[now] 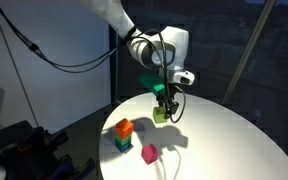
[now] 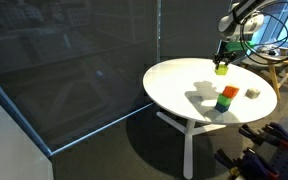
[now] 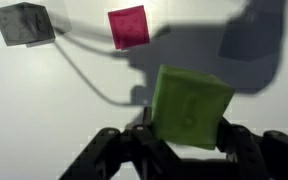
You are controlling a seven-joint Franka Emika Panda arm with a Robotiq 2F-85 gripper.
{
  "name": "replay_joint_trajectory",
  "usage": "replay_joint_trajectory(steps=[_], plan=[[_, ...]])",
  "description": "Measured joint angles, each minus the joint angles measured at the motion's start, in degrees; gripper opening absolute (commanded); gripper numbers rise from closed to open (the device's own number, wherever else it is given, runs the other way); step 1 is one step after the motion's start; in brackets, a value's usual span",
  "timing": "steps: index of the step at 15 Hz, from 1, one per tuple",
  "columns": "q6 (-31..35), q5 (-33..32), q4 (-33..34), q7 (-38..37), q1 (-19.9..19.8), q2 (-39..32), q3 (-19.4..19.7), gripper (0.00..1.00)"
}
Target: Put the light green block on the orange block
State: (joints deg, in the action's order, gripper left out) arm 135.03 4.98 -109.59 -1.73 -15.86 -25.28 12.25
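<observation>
In an exterior view the gripper [image 1: 161, 110] pinches the light green block [image 1: 161, 116], a small pale yellow-green cube, over the far part of the round white table [image 1: 234, 140]. The orange block [image 1: 124, 127], a small bright cube, tops a teal-green cube [image 1: 121, 143] nearer the front edge, so the target is already raised.

In an exterior view the held block [image 2: 221, 70] hangs at the table's rim, well apart from the stack [image 2: 228, 97].

In the wrist view both fingers [image 3: 246, 148] clamp its sides, which leaves its underside free for stacking. A magenta plastic cube [image 3: 129, 26] lies beyond.
</observation>
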Motion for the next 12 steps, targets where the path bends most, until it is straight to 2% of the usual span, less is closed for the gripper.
replay_joint_trajectory(steps=[12], plan=[[-0.57,0.0,0.16,0.0,0.15,1.72,-0.23,0.31]])
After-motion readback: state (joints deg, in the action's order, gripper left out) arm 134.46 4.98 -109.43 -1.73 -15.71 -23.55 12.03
